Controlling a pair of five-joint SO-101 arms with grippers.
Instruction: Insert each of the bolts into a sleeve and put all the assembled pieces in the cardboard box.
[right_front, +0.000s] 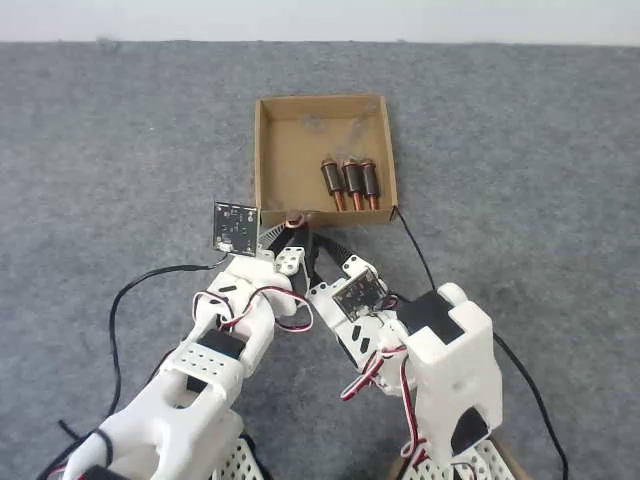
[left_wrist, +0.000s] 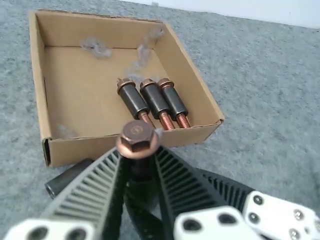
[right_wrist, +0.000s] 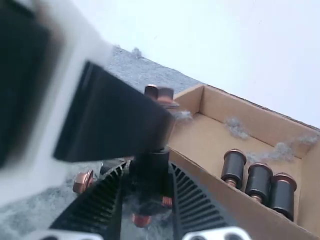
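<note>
The cardboard box (right_front: 262, 150) (left_wrist: 80, 147) (right_wrist: 220, 190) holds three assembled pieces (right_front: 352, 180) (left_wrist: 155, 100) (right_wrist: 257, 180) side by side near its front right corner. Just in front of the box, my left gripper (right_front: 293, 232) (left_wrist: 137, 152) is shut on a copper bolt (left_wrist: 137, 139) (right_wrist: 159, 94), head up. Beneath it my right gripper (right_front: 322, 262) (right_wrist: 147, 195) is shut on a black sleeve (right_wrist: 150, 170). The bolt's shank seems to run down into this sleeve, and a copper tip (right_wrist: 141, 219) shows below it.
A loose black sleeve (left_wrist: 67, 179) lies on the grey carpet by the box's front wall. A loose copper bolt (right_wrist: 82, 181) lies near it. Both arms crowd the spot in front of the box. Cables (right_front: 118, 320) trail over the carpet on both sides.
</note>
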